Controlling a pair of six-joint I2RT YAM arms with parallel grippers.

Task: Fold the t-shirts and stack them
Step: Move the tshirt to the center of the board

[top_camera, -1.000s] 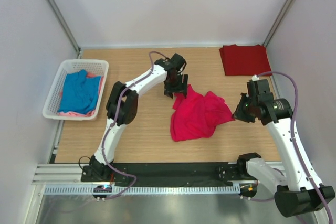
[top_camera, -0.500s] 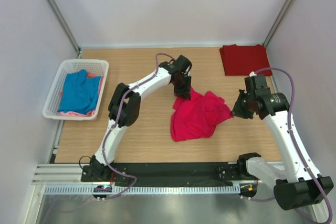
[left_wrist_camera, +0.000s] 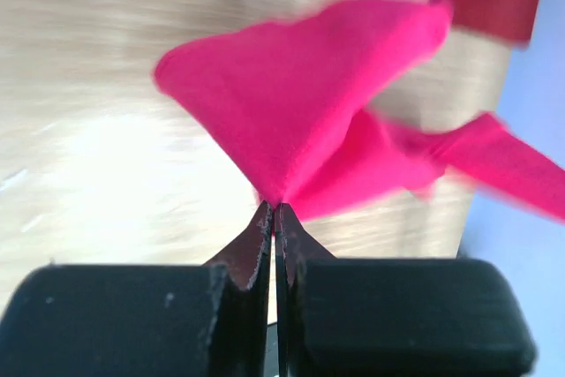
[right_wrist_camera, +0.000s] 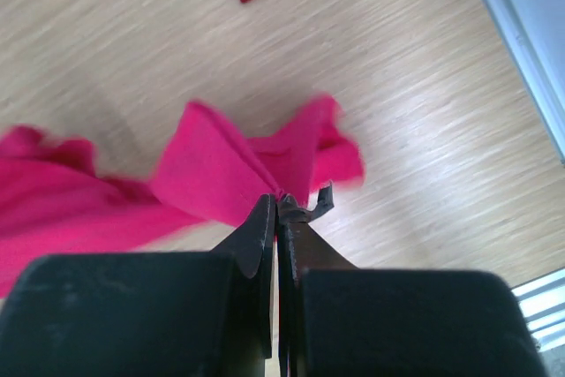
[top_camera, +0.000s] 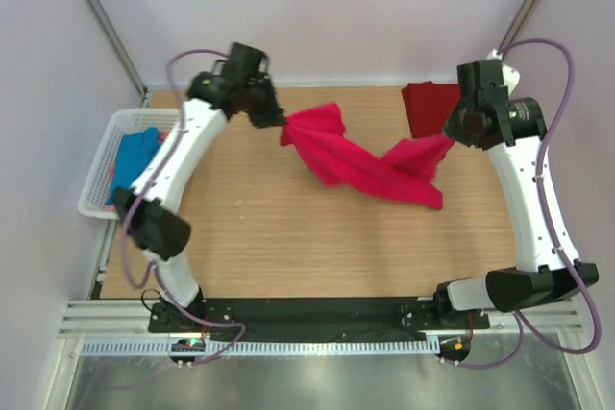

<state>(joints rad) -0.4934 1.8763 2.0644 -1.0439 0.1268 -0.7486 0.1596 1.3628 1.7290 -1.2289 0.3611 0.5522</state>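
Note:
A bright pinkish-red t-shirt [top_camera: 370, 165] hangs stretched in the air between both arms, sagging over the table's middle. My left gripper [top_camera: 281, 124] is shut on its left end; up close the cloth [left_wrist_camera: 291, 94] fans out from the pinched fingertips [left_wrist_camera: 276, 209]. My right gripper [top_camera: 450, 137] is shut on the other end, and the right wrist view has cloth [right_wrist_camera: 221, 169] bunched at the fingertips [right_wrist_camera: 279, 200]. A darker red t-shirt [top_camera: 428, 108] lies folded at the far right corner. A blue t-shirt [top_camera: 130, 160] over a pale pink one sits in the basket.
A white lattice basket [top_camera: 106, 136] stands at the table's left edge, partly behind the left arm. Grey walls with metal corner posts close in three sides. The wooden table [top_camera: 288, 247] shows bare below the hanging shirt.
The left gripper shut on the shirt's edge. Both arms then rose and drew apart, lifting the crumpled shirt off the table and stretching it out between them.

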